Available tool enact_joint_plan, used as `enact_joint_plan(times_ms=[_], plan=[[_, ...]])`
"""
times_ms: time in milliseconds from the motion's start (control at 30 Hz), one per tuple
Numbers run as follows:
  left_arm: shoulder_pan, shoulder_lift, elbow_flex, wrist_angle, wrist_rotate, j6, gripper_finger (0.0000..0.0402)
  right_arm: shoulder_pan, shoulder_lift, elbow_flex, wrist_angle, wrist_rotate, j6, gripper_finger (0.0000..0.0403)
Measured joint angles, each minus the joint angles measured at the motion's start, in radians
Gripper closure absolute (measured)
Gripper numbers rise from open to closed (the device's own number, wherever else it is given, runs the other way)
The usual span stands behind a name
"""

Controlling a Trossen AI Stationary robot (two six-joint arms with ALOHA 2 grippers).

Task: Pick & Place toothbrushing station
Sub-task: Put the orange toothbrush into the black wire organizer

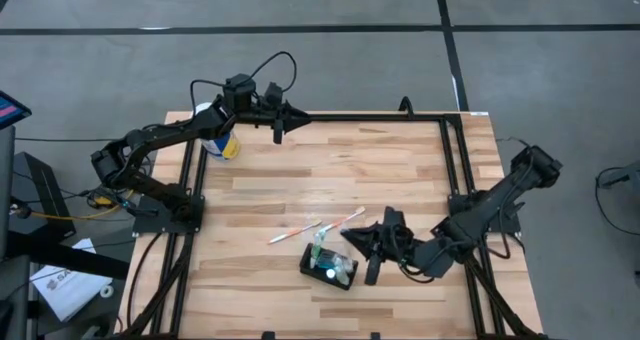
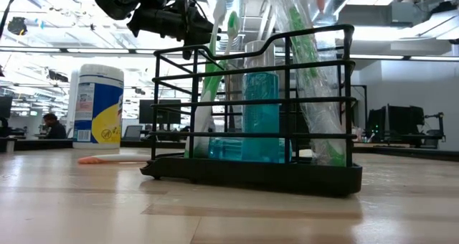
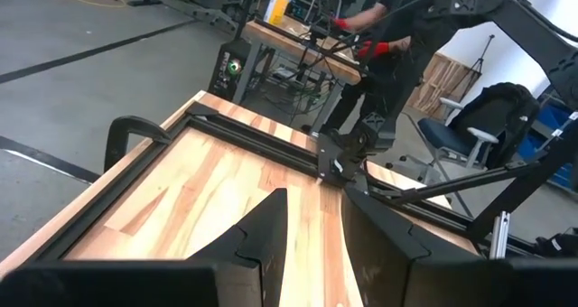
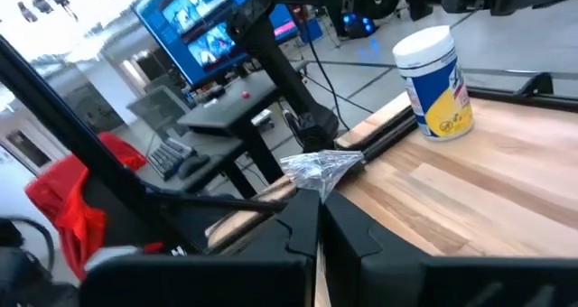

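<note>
The toothbrushing station [image 1: 328,265] is a black wire holder that rests by its base on the wooden table, near the front middle. In the low view [image 2: 251,129] it holds a blue cup, green toothbrushes and clear-wrapped items [image 2: 315,93]. My right gripper [image 1: 348,240] is at the station's far right corner, shut on crinkled clear plastic [image 4: 321,167]. My left gripper [image 1: 298,120] hangs over the table's far edge, its fingers [image 3: 262,230] a little apart and empty. My right gripper pinches a crumpled end of clear plastic wrap [image 4: 316,182] between its two fingertips. A tuft of the wrap sticks out past the tips. The wrist view does not show what the wrap is joined to. The station's base stays on the table.
A white-lidded canister with a blue-yellow label [image 1: 218,140] stands at the far left corner. Two loose toothbrushes [image 1: 295,230] [image 1: 348,218] lie on the table just beyond the station. A black frame rail [image 1: 350,117] runs along the table's edges.
</note>
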Motion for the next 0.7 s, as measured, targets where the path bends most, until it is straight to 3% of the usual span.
enact_joint_plan(times_ms=[333,700], plan=[[0.000,0.000,0.000,-0.002,0.021,0.004,0.0300,-0.016,0.088,0.000,0.143,0.029,-0.026,0.0403],[-0.006,0.000,0.000,-0.004,0.054,0.025,0.0300,-0.025,0.125,0.000,0.178,0.030,-0.035,0.0403]])
